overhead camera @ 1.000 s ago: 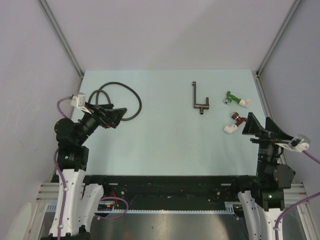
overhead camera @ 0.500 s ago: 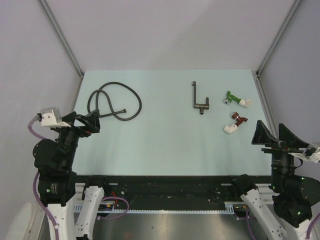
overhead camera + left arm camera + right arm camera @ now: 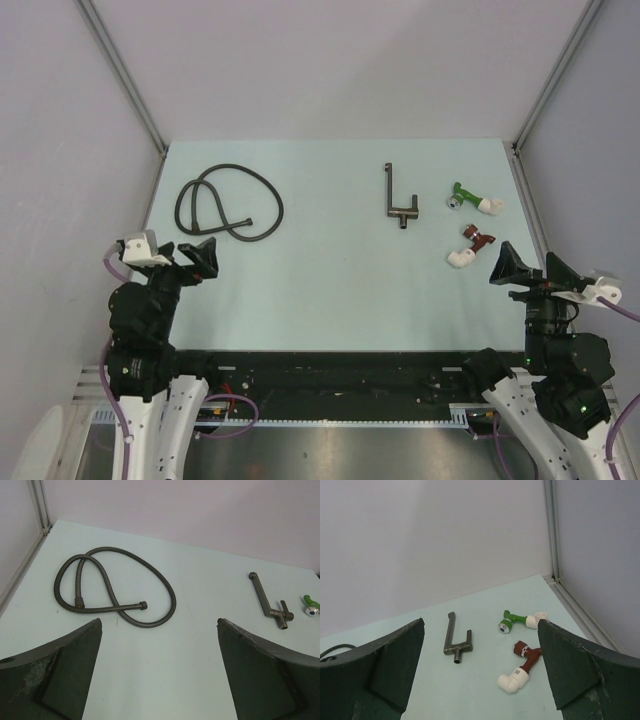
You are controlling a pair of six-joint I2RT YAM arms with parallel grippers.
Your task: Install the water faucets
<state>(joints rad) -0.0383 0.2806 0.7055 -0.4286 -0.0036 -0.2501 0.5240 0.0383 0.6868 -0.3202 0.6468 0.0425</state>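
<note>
The reddish-brown faucet [image 3: 470, 245] with its white elbow lies on the pale table at the right. It also shows in the right wrist view [image 3: 525, 662]. The green faucet [image 3: 470, 198] lies just behind it and shows in the right wrist view [image 3: 517, 620] and at the edge of the left wrist view [image 3: 311, 605]. My right gripper [image 3: 530, 268] is open and empty, near and right of the reddish-brown faucet; its own view [image 3: 481, 625] shows nothing between the jaws. My left gripper [image 3: 190, 260] is open and empty at the near left; its own view [image 3: 159, 622] shows only bare table between the jaws.
A coiled dark hose [image 3: 228, 205] lies at the far left, ahead of the left gripper [image 3: 120, 587]. A dark metal L-shaped spout piece [image 3: 400, 195] lies left of the faucets [image 3: 456, 637]. Enclosure walls and metal rails border the table on three sides.
The left gripper has drawn back from the hose toward the near left edge. The right gripper has drawn back slightly from the reddish-brown faucet. Faucets, spout and hose have not moved.
</note>
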